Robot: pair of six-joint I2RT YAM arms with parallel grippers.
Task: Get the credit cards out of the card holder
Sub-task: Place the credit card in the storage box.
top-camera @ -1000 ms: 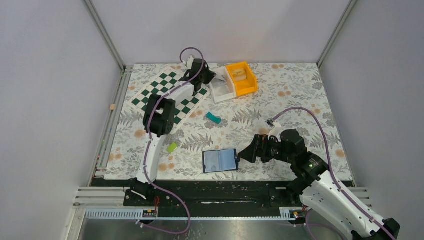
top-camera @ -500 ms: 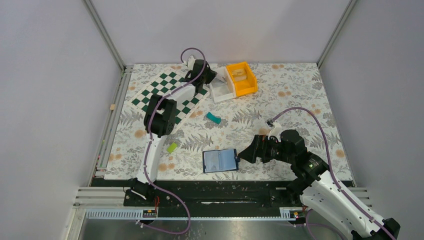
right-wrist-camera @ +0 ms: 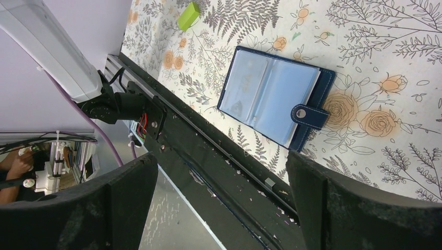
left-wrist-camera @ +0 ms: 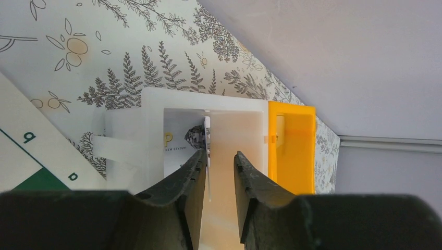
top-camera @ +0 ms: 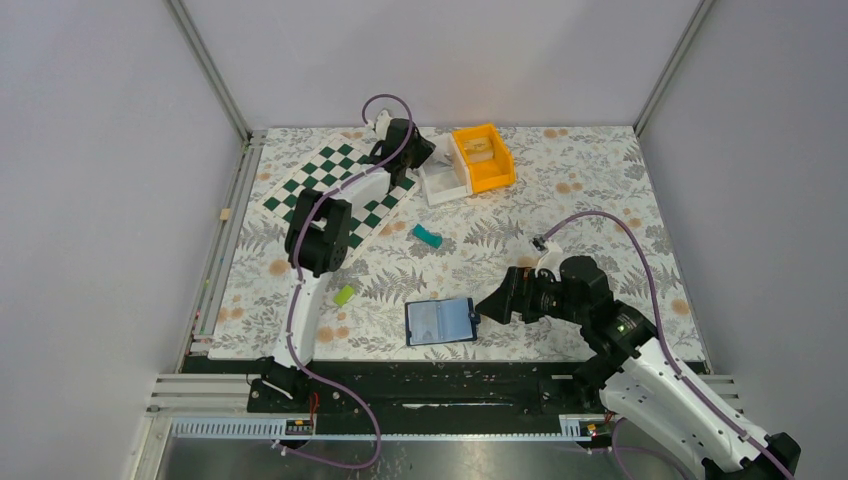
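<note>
Navy card holder (top-camera: 441,321) is lying open near the front edge; can't tell if cards are remaining inside. Left gripper (left-wrist-camera: 219,161) is hanging over the white bin (left-wrist-camera: 151,104), jaws slightly apart, credit card (left-wrist-camera: 208,135) loose between them. Right gripper (top-camera: 497,303) is hovering beside the holder, wide open, empty.

A card holder (top-camera: 441,321), navy-blue outside and pale blue inside, is being pictured against a white table cover (top-camera: 600,200) printed with grey ferns and orange blossoms, alongside a green-and-white chequered mat (top-camera: 320,180), an orange bin (top-camera: 497,170), a white bin (top-camera: 447,187), a lime-green block (top-camera: 344,295) and a teal block (top-camera: 427,236).
</note>
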